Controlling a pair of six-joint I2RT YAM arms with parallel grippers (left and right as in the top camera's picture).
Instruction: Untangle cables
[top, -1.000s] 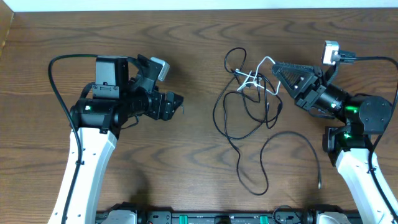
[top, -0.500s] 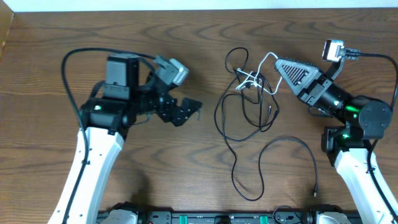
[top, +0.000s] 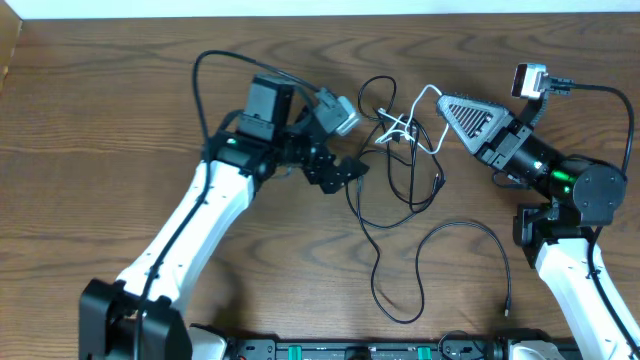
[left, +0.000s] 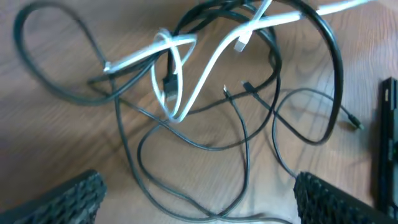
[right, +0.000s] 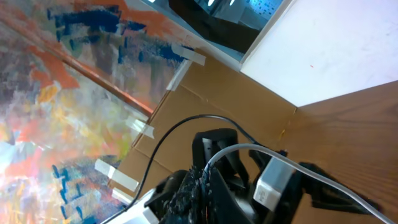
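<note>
The cables lie tangled at the table's middle: a white cable (top: 428, 93) knotted through black cables (top: 372, 215), one black strand trailing to a plug (top: 507, 312) at the front right. My right gripper (top: 443, 104) is shut on the white cable (right: 292, 152), which arcs out of its fingertips (right: 208, 169). Just left of the tangle, my left gripper (top: 347, 172) stands open. From the left wrist, its gripper (left: 199, 211) holds nothing and hangs over black loops (left: 186, 140). The white cable (left: 205, 56) lies further ahead.
The wooden table (top: 120, 60) carries only the cables. Thick black arm cables (top: 215, 60) loop above the left arm. The right wrist view looks past the table's edge at a cardboard box (right: 205, 99) and a painted panel (right: 56, 93).
My left arm has swung right, from the table's left side up to the tangle, and its jaws have opened wider. The right gripper stays shut on the white cable, barely shifted.
</note>
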